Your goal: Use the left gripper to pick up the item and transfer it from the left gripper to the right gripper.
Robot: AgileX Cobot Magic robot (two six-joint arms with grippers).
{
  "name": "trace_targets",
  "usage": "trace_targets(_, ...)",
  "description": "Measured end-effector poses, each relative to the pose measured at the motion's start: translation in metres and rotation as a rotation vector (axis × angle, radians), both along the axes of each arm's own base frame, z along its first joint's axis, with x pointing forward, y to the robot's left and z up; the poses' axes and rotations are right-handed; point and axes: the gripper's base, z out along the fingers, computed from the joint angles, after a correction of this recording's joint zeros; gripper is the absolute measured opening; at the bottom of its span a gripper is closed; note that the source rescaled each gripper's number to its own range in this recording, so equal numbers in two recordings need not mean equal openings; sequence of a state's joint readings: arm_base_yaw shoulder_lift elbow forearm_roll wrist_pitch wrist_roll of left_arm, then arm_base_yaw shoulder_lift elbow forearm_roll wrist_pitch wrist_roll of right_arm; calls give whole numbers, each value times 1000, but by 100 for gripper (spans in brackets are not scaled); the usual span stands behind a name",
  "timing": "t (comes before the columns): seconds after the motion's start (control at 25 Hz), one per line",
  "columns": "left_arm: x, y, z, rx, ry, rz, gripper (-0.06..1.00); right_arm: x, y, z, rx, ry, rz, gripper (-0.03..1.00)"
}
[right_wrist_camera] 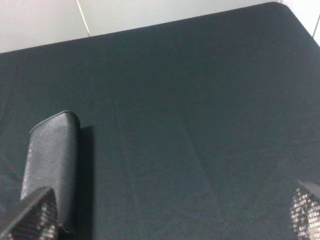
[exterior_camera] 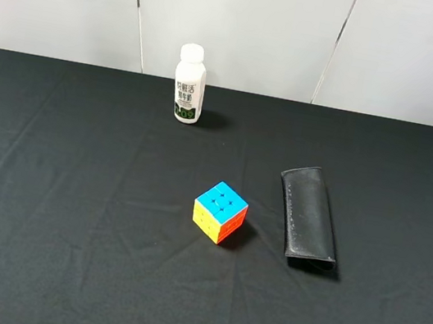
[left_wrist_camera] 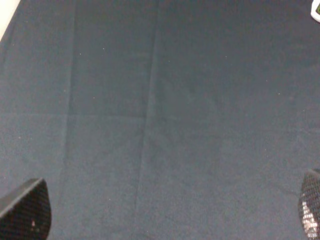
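Observation:
A colourful puzzle cube with a blue top face sits at the middle of the black table. A white bottle with a green label stands upright at the back; a sliver of it shows in the left wrist view. A black pouch lies right of the cube and also shows in the right wrist view. My left gripper is open and empty over bare cloth. My right gripper is open and empty, with both fingertips well above the pouch. Neither gripper shows in the exterior view.
The black tablecloth covers the whole table. A white panelled wall stands behind the back edge. The cube and pouch lie about a cube's width apart.

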State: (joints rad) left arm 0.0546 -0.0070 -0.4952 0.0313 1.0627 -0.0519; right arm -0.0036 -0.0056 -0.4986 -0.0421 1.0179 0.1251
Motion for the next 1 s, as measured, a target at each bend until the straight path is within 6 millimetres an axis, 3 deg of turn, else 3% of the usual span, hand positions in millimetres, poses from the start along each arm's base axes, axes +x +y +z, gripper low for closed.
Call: trace_targets(1.0, 0, 0, 0, 0, 0, 0, 98, 0, 0, 0, 0, 0, 0, 100)
